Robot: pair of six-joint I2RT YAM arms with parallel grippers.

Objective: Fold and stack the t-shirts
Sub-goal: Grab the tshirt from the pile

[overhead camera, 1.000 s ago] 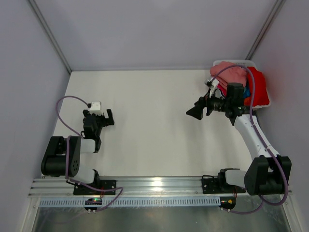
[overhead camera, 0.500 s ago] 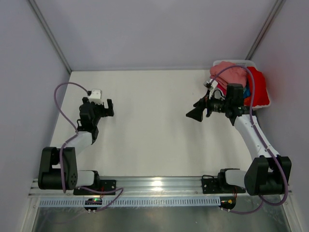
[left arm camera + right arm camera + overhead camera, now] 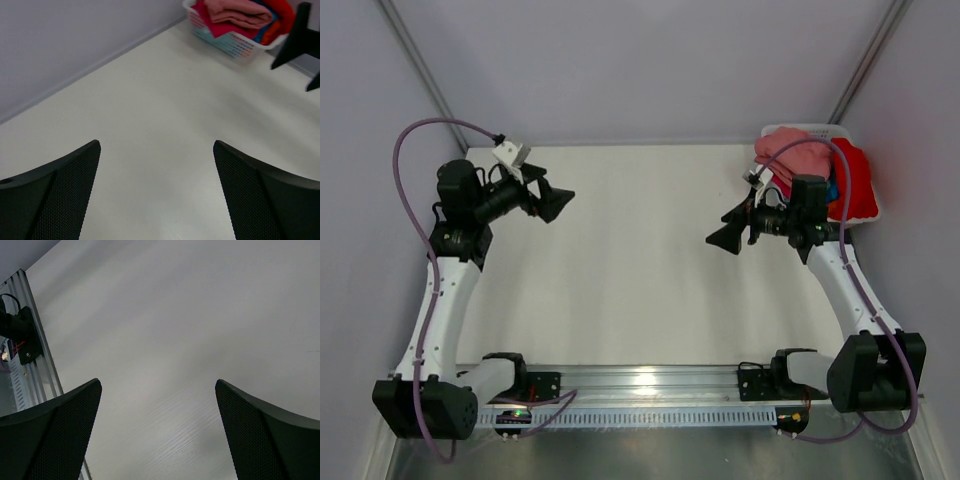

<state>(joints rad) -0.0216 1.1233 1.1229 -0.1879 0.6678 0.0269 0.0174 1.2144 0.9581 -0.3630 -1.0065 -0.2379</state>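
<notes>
1. Top external view: the black two-finger left gripper [image 3: 563,204] hangs above the far left part of the white table [image 3: 640,280], its jaws spread wide with nothing between them. The black two-finger right gripper [image 3: 716,237] is over the right part, equally wide apart and empty. The soft solid-colour t-shirts [image 3: 798,155] lie heaped in a white plastic basket [image 3: 873,214] in the far right corner, with salmon pink on top, bright red beside it and a little blue between.
2. Left wrist view: the left gripper's mesh-textured fingers [image 3: 55,200] stand wide apart over the tabletop. Across the table, the basket [image 3: 232,45] holds the pink shirt above magenta, red, blue and orange ones.
3. Right wrist view: the right gripper's fingers [image 3: 265,440] are parted and grip nothing. A grooved aluminium rail [image 3: 31,375] runs along the left edge.
</notes>
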